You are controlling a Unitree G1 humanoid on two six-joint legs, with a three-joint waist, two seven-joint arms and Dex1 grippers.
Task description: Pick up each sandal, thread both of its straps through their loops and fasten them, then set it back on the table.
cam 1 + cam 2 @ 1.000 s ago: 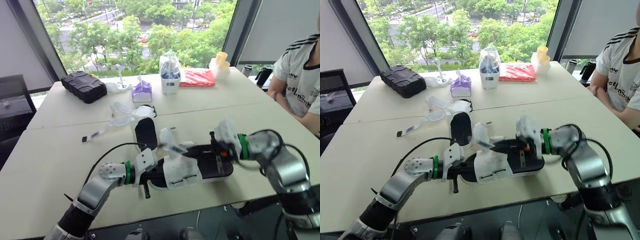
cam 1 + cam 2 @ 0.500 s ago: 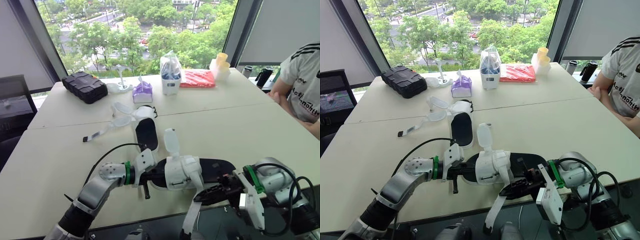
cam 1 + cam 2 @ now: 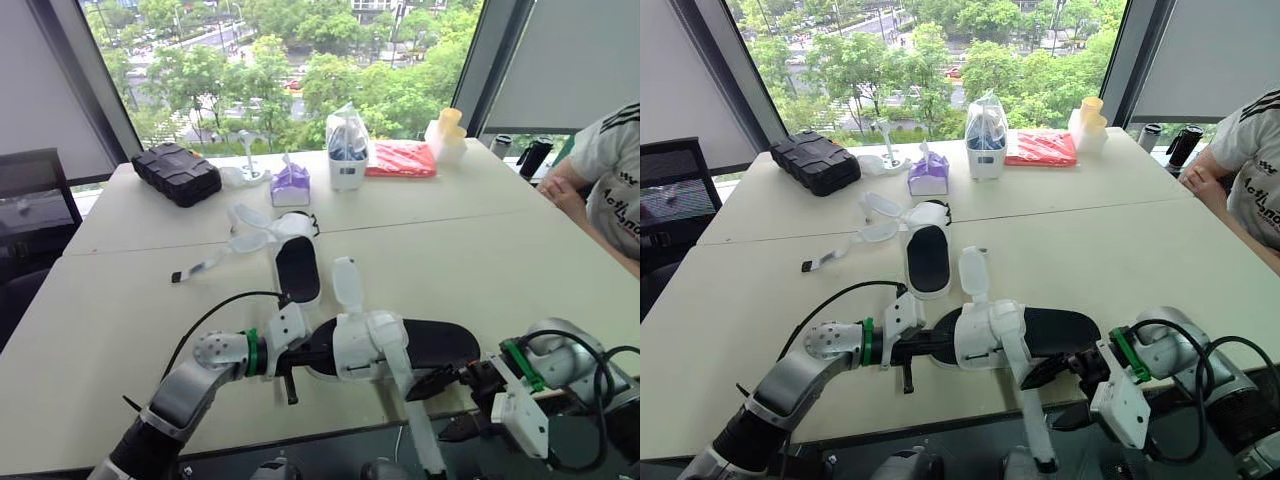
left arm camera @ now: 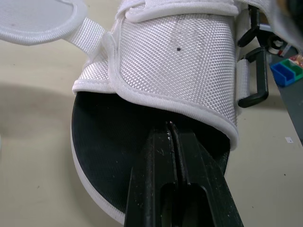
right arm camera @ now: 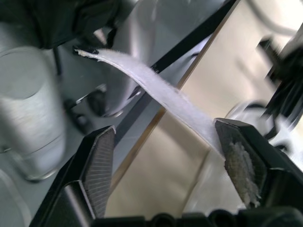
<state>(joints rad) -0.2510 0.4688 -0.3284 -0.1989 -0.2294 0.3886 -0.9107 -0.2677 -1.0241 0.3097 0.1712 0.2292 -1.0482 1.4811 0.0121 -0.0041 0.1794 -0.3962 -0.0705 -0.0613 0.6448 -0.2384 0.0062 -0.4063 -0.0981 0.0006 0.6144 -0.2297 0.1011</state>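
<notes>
**Strap hangs loose in open pincer as sandal lies at tabletop edge**

A black-soled sandal [image 3: 440,343] with a white upper lies on its sole at the near edge of the tabletop [image 3: 120,300], between the robot's two arms. The left pincer [image 4: 173,137] is closed, its two fingers pressed together and lying on the black insole at one end of the sandal, their tips just under the rim of the white upper. One long white strap [image 3: 415,420] runs from the upper, over the tabletop edge and down toward the floor, unfastened. The right pincer [image 5: 163,128] sits at that edge with its fingers spread wide; the strap passes between them and lies against one pad [image 5: 236,161], with the other pad apart from it. A second, shorter strap [image 3: 346,283] stands up from the far side of the upper.

The other sandal [image 3: 297,266] rests farther back on the tabletop, its straps open and spread out to the robot's left. Along the window side stand a black case [image 3: 180,172], a purple pouch [image 3: 290,185], a white container [image 3: 347,155], a red packet [image 3: 400,158] and stacked yellow cups [image 3: 447,135]. A person [image 3: 610,180] sits at the right.
</notes>
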